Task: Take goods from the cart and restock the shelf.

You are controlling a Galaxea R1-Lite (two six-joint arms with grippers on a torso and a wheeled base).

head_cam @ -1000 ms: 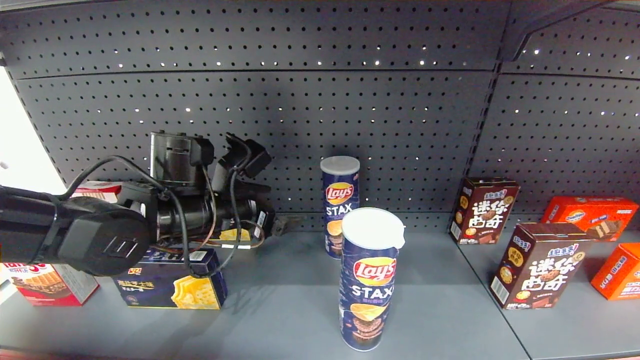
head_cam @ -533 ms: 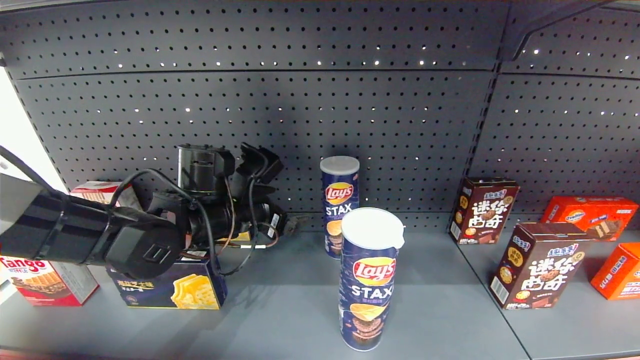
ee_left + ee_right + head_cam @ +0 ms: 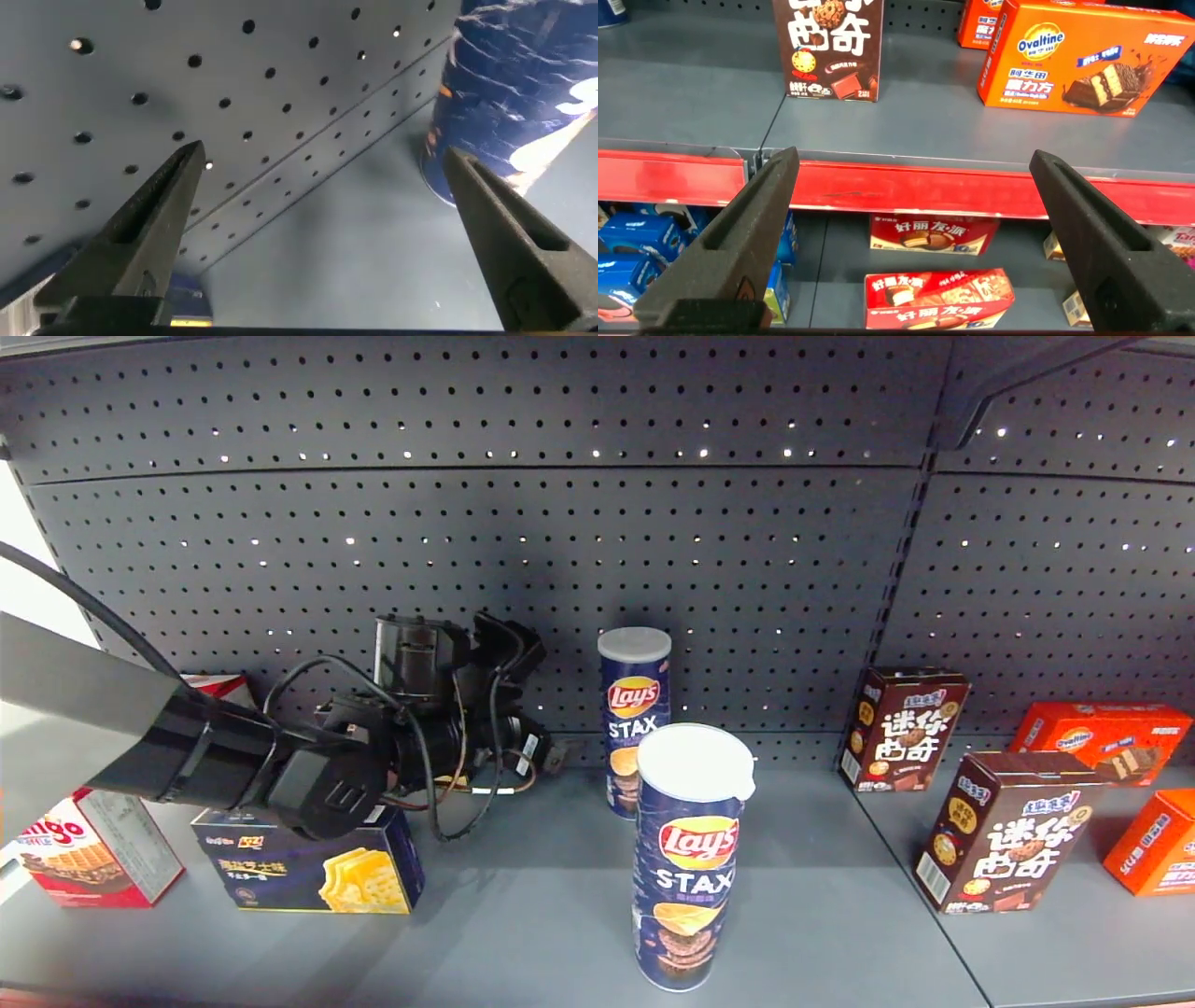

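On the shelf, just past the dark blue cracker box, the left gripper is spread wide and empty, low against the pegboard beside the rear chip can. The front chip can stands nearer. The right gripper is likewise wide and empty.

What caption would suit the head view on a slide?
Left pincer, open, low over the shelf beside the rear chip can.

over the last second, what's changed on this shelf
The left arm slid to the right along the back of the shelf, bringing its open, empty end effector close to the rear chip can. Nothing was grasped or released. That can, the front chip can and the boxes stayed put.
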